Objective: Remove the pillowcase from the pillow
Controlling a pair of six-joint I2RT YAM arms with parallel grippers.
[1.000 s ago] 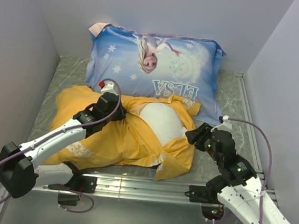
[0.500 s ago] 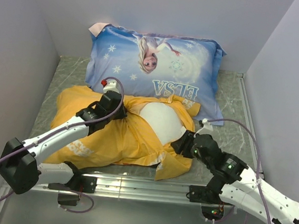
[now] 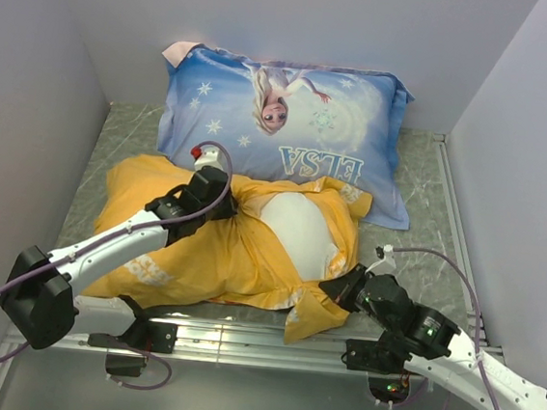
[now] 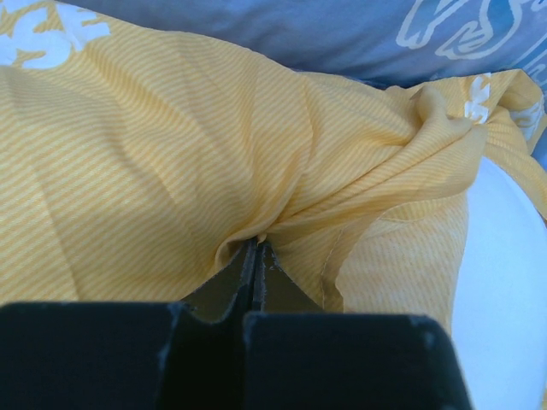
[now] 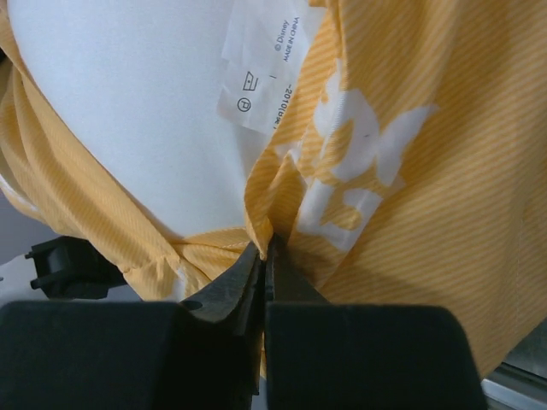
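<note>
We've got both pinching the pillowcase (image 3: pixel 201 256): left gripper (image 4: pixel 256 245) on a fold, right gripper (image 5: pixel 265 249) on the hem beside the pillow (image 3: pixel 296 222), on the table (image 3: pixel 426 181). Risks: thin pinches may slip under pull, or the pillow drags along into the blue pillow (image 3: pixel 290 129). Legible: tag (image 5: pixel 261 73) "Disney, MADE IN CHINA"; blue pillow "ELSA".

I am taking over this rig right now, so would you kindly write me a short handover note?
Left gripper: shut on a fold of the yellow-orange fabric pillowcase, at the far side of its opening.
Right gripper: shut on the pillowcase's edge at the near right.
Plain white pillow: partly bared through the opening, the rest covered by the case; it lies on the table in front of the blue Elsa-printed pillow.
Done: both grips taken.
Left: pull the case over the pillow.
</note>
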